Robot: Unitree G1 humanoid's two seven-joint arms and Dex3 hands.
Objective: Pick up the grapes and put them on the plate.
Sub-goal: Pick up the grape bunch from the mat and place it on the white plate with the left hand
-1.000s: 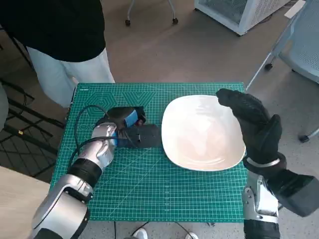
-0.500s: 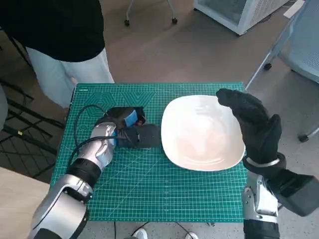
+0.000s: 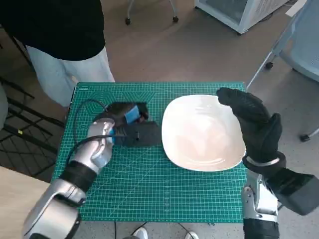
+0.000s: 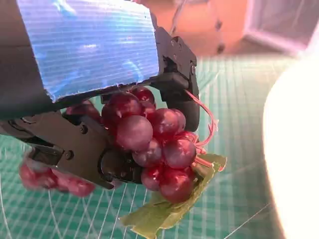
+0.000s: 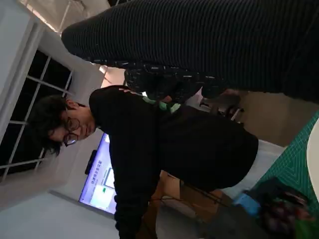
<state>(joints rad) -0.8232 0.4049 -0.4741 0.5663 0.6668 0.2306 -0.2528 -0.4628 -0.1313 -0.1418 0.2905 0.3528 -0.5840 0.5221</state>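
The grapes [image 4: 154, 144] are hanging as a bunch from the left hand [image 3: 130, 127], with the long axis of the bunch running from the palm outward past the fingertips, toward the green leaf [image 4: 167, 206] at the far end. In the head view the bunch is hidden under the hand, so I cannot tell its direction on the mat there. The berries are dark red, round and shiny, packed tightly together, with thin pinkish stems showing at one side. The black fingers [image 4: 179, 74] of the left hand are closing around the bunch and are holding it above the green mat [image 3: 149, 189] that is covering the bench, just beside the white plate [image 3: 202, 132]. The left forearm is reaching diagonally from the near left corner toward the plate. The right hand [image 3: 254, 124] is standing upright over the right edge of the plate, its gloved fingers held together and slightly bent, holding nothing. A person [image 3: 60, 35] is standing behind the bench.
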